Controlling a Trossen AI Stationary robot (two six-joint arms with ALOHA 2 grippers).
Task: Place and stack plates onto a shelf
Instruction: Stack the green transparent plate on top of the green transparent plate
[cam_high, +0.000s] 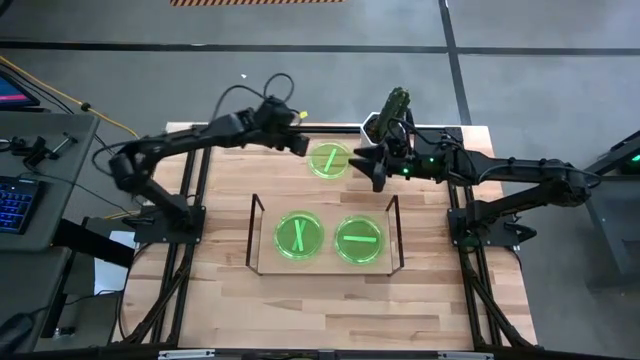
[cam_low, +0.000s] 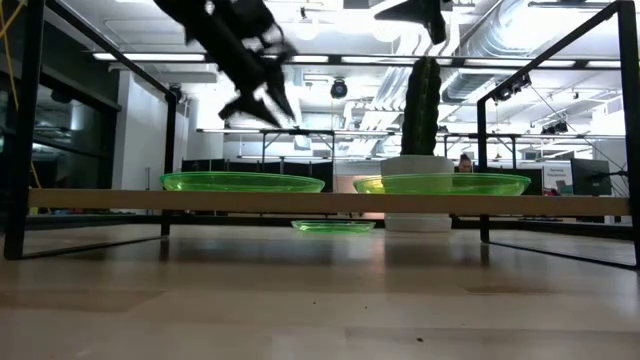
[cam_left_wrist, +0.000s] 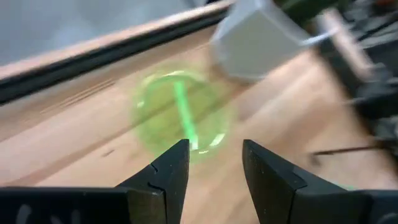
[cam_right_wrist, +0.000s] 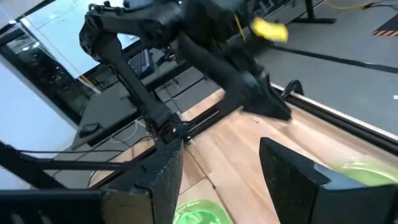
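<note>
Plate (cam_high: 329, 160) lies on the table between both open claws.

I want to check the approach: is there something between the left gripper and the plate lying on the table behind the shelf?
Nothing visible. The left gripper, open, hangs beside the loose plate with bare table between them. The potted cactus and right gripper are on the plate's far side.
</note>
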